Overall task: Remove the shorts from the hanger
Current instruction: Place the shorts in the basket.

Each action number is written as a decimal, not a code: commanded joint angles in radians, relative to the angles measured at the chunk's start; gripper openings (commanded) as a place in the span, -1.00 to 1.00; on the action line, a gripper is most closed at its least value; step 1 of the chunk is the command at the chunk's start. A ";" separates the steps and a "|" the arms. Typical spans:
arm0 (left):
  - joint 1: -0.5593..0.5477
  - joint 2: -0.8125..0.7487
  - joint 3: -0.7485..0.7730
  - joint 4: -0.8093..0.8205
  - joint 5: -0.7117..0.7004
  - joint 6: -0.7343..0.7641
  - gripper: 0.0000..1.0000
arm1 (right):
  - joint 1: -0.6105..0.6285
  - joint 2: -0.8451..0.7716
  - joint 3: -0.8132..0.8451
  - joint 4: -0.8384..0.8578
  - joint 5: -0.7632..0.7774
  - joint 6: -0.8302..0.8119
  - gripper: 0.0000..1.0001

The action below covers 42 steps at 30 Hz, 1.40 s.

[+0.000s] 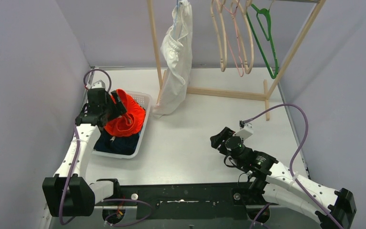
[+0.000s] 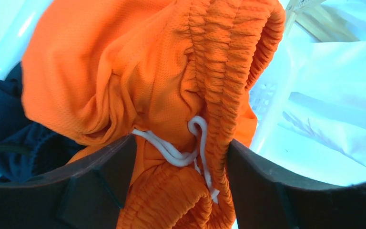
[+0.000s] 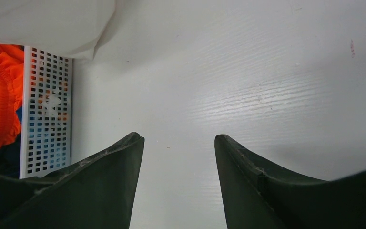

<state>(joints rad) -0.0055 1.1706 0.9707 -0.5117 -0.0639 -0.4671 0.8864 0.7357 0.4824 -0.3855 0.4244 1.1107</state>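
White shorts [image 1: 176, 57] hang from a hanger on the wooden rack [image 1: 155, 43], their hem resting on the table; they also show in the right wrist view [image 3: 43, 24]. Bright orange shorts [image 1: 124, 119] with a white drawstring [image 2: 181, 152] lie heaped in the white basket [image 1: 145, 102] on top of dark navy shorts [image 1: 119, 143]. My left gripper [image 1: 116, 105] is over the basket, jaws wide apart, with the orange fabric [image 2: 124, 71] bunched between them [image 2: 181, 140]. My right gripper [image 1: 217, 139] is open and empty, low over the bare table [image 3: 178, 138].
Several empty hangers [image 1: 231, 38], one of them green [image 1: 264, 38], hang on the right of the rack. The rack's base bar [image 1: 224, 92] crosses the far table. The basket's perforated wall [image 3: 47, 109] stands left of my right gripper. Purple-grey walls close both sides.
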 commanded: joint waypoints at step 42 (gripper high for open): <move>-0.031 -0.286 -0.196 0.130 -0.047 -0.012 0.59 | 0.151 0.660 0.962 0.156 0.074 -0.826 0.63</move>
<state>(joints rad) -0.0338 0.9173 0.7509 -0.4080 -0.0463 -0.4648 1.1450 1.3495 1.2903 -0.1871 0.6331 0.2600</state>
